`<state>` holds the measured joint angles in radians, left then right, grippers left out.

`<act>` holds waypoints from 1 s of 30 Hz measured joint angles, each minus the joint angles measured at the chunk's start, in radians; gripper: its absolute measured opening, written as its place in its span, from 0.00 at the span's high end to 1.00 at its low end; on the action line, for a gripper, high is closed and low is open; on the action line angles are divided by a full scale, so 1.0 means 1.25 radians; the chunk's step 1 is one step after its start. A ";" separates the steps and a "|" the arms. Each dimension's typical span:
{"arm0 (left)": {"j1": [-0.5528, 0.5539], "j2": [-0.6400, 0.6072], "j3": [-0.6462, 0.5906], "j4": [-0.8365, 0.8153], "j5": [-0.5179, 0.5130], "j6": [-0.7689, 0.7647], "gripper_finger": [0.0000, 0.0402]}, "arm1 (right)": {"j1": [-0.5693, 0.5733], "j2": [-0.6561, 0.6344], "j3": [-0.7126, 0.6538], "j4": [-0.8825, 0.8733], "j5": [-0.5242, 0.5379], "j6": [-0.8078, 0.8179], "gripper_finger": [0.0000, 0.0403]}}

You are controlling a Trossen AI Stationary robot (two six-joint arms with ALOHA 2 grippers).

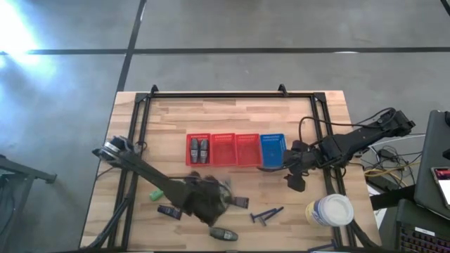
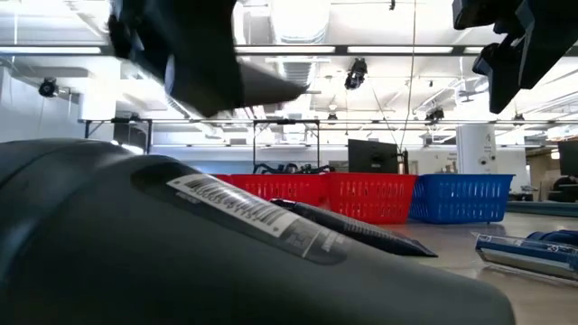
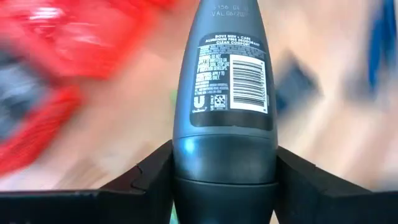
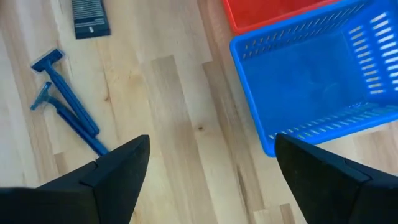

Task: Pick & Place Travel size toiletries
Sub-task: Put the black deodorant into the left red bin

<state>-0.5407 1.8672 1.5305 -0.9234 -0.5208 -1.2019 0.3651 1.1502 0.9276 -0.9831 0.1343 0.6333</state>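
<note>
Desk (image 1: 232, 119) carrying red baskets (image 1: 223, 149) and blue basket (image 1: 272, 149). Left gripper (image 3: 224, 180) clamping grey deodorant (image 3: 225, 93) over front of desk, apparently carrying it; next likely needing travel to red basket holding two alike. Right gripper (image 4: 211, 162) hanging wide open, empty, beside blue basket, razors (image 4: 65, 99) nearby.

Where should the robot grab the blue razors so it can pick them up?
Probably by the handle of one razor, near its middle. Both lie flat on the wood, side by side and almost touching, heads toward the dark packet. Come straight down from above, fingers closing across the thin handle. The right end effector is open and empty nearby, beside the blue basket.
</note>
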 joint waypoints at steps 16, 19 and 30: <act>0.185 -0.162 -0.302 0.057 -0.095 -0.509 0.48 | -0.033 -0.004 0.001 0.016 0.044 0.002 0.13; 0.219 -0.201 -0.351 0.062 -0.082 -0.492 0.48 | -0.044 -0.004 0.011 0.018 0.044 0.003 0.14; 0.264 -0.278 -0.523 0.155 -0.030 -0.464 0.46 | -0.099 -0.004 0.053 0.025 0.076 -0.007 0.13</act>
<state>-0.2111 1.5192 0.8762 -0.7295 -0.5581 -1.7817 0.2417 1.1458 0.9939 -0.9522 0.2296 0.6240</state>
